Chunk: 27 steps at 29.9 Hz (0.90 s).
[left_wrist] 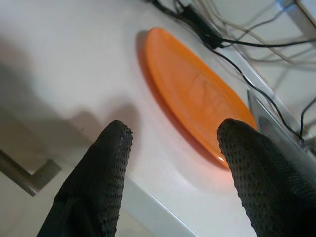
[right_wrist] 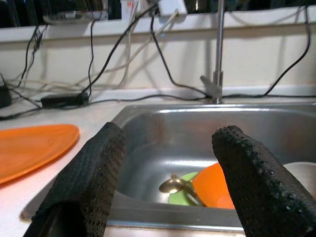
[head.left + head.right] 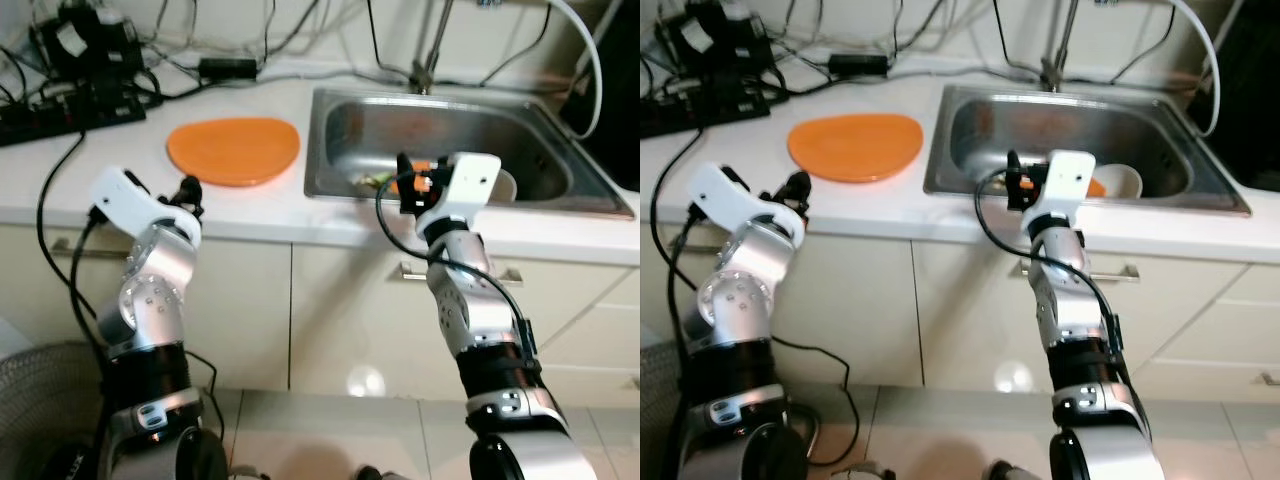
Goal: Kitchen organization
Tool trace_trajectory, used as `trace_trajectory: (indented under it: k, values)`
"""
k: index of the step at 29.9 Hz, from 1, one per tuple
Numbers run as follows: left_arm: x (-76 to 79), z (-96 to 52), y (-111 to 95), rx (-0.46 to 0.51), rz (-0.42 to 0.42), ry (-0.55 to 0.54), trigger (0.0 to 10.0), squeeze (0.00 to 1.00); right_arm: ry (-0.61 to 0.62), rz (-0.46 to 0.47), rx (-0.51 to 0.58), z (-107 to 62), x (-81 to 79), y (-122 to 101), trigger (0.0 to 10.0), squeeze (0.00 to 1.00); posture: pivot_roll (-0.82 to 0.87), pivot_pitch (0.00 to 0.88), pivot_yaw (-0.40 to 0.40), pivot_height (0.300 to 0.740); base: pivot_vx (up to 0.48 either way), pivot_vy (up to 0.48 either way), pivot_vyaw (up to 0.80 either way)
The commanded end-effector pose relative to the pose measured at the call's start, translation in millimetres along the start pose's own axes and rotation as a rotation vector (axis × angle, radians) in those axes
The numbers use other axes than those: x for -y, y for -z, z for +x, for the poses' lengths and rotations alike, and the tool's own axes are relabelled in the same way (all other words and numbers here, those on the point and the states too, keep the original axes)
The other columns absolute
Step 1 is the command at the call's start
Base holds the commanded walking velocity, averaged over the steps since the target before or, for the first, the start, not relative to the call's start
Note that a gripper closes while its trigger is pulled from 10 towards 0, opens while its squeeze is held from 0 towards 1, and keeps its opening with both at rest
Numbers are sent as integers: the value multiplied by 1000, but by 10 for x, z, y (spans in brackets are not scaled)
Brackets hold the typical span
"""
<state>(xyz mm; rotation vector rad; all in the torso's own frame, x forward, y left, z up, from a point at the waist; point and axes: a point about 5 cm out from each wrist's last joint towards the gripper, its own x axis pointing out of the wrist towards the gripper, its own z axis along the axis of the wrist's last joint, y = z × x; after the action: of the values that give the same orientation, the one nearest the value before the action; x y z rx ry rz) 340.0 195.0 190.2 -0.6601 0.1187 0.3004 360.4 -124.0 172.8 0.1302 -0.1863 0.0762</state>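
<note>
Barely begun, by the look of it: nothing gripped, nothing yet moved to a final place. Left gripper (image 1: 173,163) spread wide and empty, poised at the counter edge, with the flat orange plastic plate (image 3: 233,149) lying just ahead of its fingertips on the white countertop (image 3: 60,170). Right gripper (image 2: 168,168) likewise wide and empty, held at the near rim of the stainless steel sink (image 3: 440,125); beyond and below its fingers, a small orange dish (image 2: 212,190) over a green one (image 2: 178,196), a brass-coloured spoon (image 2: 174,184) and a white bowl (image 3: 1118,181). Still to do, probably: clearing the sink and placing the plate. No readable brand or writing anywhere except the letters "LUX" at the bottom left of the head view.
</note>
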Motion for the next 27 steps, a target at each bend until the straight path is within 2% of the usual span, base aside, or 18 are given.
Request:
trace_trajectory:
  k: [1, 4, 6, 12, 14, 15, 16, 17, 19, 22, 25, 27]
  values:
    - [117, -27, 36, -4, 82, 64, 10000, 0, 12, -2, 8, 22, 36, -48, 10000, 0, 115, 46, -12, 740, 0, 0, 0]
    - [113, -42, 91, 11, 131, 96, 10000, 0, 14, -9, 5, 23, 32, -48, 10000, 0, 112, 49, -12, 740, 0, 0, 0]
    - [129, -67, 106, 56, 187, 128, 10000, 0, 16, -15, 0, 20, 31, -45, 10000, 0, 112, 49, -13, 740, 0, 0, 0]
    - [214, -81, 100, 95, 253, 168, 10000, 0, 22, -20, 6, 51, 67, -95, 10000, 0, 112, 64, -21, 740, 0, 0, 0]
    - [284, -107, 39, 162, 377, 213, 10000, 0, 28, -18, 10, 61, 80, -114, 10000, 0, 113, 69, -23, 740, 0, 0, 0]
    - [331, -129, -6, 231, 520, 242, 10000, 0, 31, -17, 11, 62, 85, -119, 10000, 0, 117, 73, -25, 740, 240, 0, 0]
    - [419, -178, -25, 338, 749, 328, 10000, 0, 37, -14, 12, 60, 92, -119, 10000, 0, 121, 79, -29, 740, 368, 0, 0]
    - [455, -202, -11, 372, 834, 376, 10000, 0, 40, -12, 13, 58, 95, -117, 10000, 0, 121, 79, -29, 740, 368, 0, 0]
    - [487, -230, -7, 392, 816, 425, 10000, 0, 49, -12, 19, 56, 106, -120, 10000, 0, 122, 80, -29, 740, 334, 0, 0]
    - [537, -267, -10, 443, 837, 466, 10000, 0, 76, 3, 47, 73, 153, -184, 10000, 0, 117, 87, -20, 740, 0, 0, 0]
    - [563, -271, 9, 445, 768, 472, 10000, 0, 88, 9, 68, 100, 180, -245, 10000, 0, 111, 90, -15, 740, 0, 0, 0]
    - [568, -260, 34, 449, 758, 471, 10000, 0, 83, 11, 77, 109, 171, -269, 10000, 0, 109, 90, -12, 740, 0, 0, 0]
